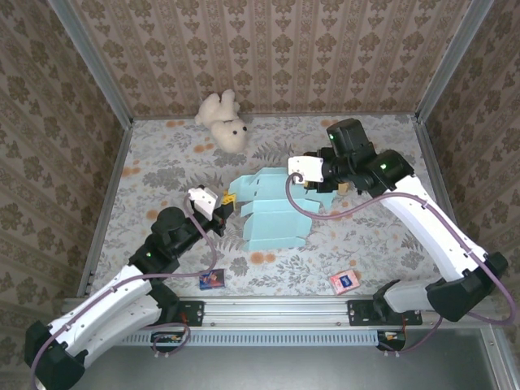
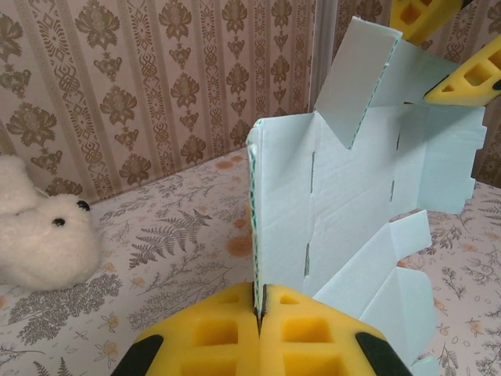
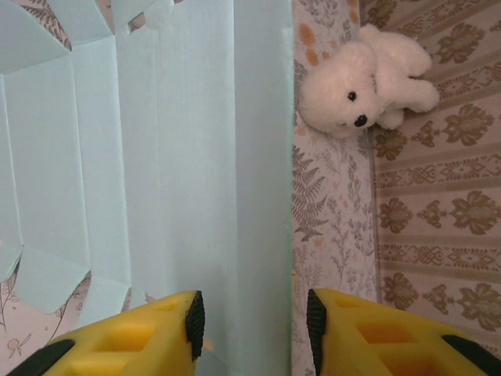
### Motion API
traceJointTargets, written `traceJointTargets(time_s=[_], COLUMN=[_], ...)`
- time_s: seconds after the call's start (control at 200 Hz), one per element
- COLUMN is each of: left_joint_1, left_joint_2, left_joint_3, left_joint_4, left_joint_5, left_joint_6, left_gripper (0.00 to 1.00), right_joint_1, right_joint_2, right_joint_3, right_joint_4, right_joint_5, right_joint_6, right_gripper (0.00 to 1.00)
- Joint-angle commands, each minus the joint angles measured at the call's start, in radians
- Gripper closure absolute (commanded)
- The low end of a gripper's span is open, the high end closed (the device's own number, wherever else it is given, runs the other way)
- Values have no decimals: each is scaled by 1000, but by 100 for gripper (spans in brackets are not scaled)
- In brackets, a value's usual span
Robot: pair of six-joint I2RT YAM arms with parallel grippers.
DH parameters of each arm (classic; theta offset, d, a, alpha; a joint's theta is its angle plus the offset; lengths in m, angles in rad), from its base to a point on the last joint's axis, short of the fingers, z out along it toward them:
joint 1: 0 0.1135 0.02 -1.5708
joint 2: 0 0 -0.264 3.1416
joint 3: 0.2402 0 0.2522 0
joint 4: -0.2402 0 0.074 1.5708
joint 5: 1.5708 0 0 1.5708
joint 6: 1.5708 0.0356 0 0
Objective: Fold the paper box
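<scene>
The paper box (image 1: 272,215) is a pale blue die-cut sheet, partly folded, in the middle of the table. My left gripper (image 1: 230,203) is at its left side, shut on the upright edge of a panel. In the left wrist view the yellow pads of the left gripper (image 2: 259,301) pinch that edge of the paper box (image 2: 344,180). My right gripper (image 1: 329,187) is at the box's far right side. In the right wrist view the right gripper (image 3: 250,321) stands open, astride a folded strip of the paper box (image 3: 180,157), with a gap beside the right pad.
A white teddy bear (image 1: 223,119) lies at the back left, near the wall. A small blue card (image 1: 212,279) and a reddish card (image 1: 344,281) lie near the front edge. Wallpapered walls with metal posts close in three sides of the table.
</scene>
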Motion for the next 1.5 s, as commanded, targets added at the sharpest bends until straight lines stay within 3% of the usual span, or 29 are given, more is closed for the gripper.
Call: traceJointTargets(time_s=[0.0, 0.135, 0.325, 0.375, 0.44, 0.515, 0.575, 0.81, 1.06, 1.27, 1.495], left_joint_1=[-10, -12, -13, -13, -14, -14, -14, -15, -15, 3, 100], left_joint_2=[-9, -3, 22, 29, 26, 6, -19, -36, 184, 380, 605], left_joint_3=[-9, -8, 2, 9, 21, 29, 35, 20, 41, 70, 109], left_joint_4=[46, 51, 44, 35, 15, -15, -39, -78, -33, 14, 123], left_joint_5=[-11, -14, -53, -82, -122, -165, -203, -218, -130, -205, -64], left_joint_6=[17, 18, 9, -1, -25, -67, -115, -349, -584, -662, -751], left_gripper=[100, 100, 100, 99, 89, 86, 78, 78, 81, 82, 85], right_joint_1=[-3, -3, -3, -3, -3, -3, -2, -2, 1, 2, -15], right_joint_2=[24, 48, 109, 133, 173, 224, 271, 470, 652, 734, 752], right_joint_3=[47, 73, 113, 128, 145, 165, 192, 331, 423, 433, 371], right_joint_4=[-53, -76, -120, -141, -166, -198, -224, -256, -236, -211, -162], right_joint_5=[-34, -35, -14, 2, 22, 35, 39, 7, -8, -38, -58], right_joint_6=[-30, -37, -40, -40, -38, -44, -45, -10, 24, 23, 1], right_gripper=[60, 67, 100, 100, 100, 100, 100, 100, 100, 100, 100])
